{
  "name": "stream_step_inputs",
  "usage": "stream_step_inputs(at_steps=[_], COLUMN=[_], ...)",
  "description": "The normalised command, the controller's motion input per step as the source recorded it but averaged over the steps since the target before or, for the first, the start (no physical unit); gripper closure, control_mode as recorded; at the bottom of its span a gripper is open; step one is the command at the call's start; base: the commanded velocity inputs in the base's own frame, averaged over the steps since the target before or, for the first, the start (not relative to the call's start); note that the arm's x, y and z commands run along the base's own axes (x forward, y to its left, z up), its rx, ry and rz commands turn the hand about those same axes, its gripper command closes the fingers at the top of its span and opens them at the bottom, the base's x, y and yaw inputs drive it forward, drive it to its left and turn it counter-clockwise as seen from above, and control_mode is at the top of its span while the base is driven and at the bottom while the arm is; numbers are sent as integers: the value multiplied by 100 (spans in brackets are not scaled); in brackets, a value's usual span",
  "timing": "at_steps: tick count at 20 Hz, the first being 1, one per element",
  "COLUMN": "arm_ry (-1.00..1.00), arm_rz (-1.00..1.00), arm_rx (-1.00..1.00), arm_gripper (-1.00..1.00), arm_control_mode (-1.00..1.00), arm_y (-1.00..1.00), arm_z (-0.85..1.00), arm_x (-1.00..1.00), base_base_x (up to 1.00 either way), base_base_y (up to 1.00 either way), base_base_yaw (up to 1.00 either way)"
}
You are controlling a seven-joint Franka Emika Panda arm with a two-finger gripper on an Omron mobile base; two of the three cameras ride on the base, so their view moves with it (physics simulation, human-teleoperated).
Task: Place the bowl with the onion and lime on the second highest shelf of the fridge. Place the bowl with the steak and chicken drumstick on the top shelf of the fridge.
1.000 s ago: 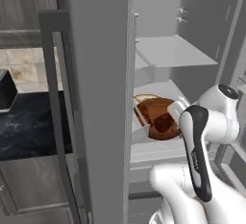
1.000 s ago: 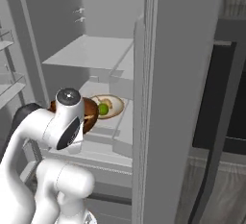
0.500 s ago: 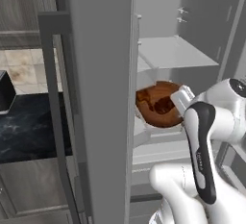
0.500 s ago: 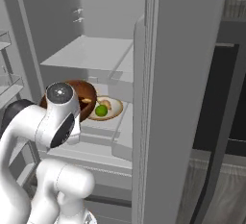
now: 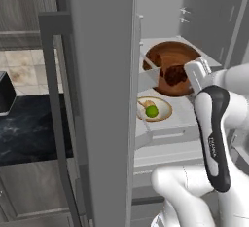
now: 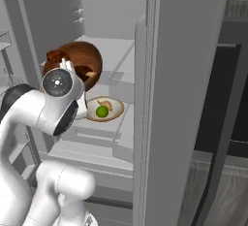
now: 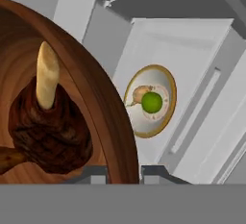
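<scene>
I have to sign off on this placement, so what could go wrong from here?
1. The gripper pinches just the rim of the brown bowl, which hangs tilted; the chicken drumstick might slide out.
2. The bowl is at the front edge of the top shelf; its underside may catch there.
3. The cream bowl with the lime and onion sits directly below, so anything dropped could land on it.

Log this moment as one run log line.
tool: shut on brown bowl rim | brown bowl: lifted, tilted, near top shelf | cream bowl: on lipped shelf, holds lime, onion
</scene>
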Motion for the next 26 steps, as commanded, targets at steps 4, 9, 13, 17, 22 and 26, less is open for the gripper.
stream_step_inputs(at_steps=[4,9,13,17,22,26], arm_ry=[-16,1,15,13,15,8], arm_rz=[0,0,0,-1,-4,-4], arm_rx=[0,0,0,0,0,0], arm_gripper=[100,100,100,100,100,-100], arm_control_mode=[-100,-100,-100,-100,-100,-100], arm_y=[-22,-9,0,0,0,0], arm_z=[62,13,0,0,0,0], arm_x=[100,100,100,100,100,88], base_base_x=[0,0,0,0,0,0], base_base_y=[0,0,0,0,0,0], base_base_yaw=[0,0,0,0,0,0])
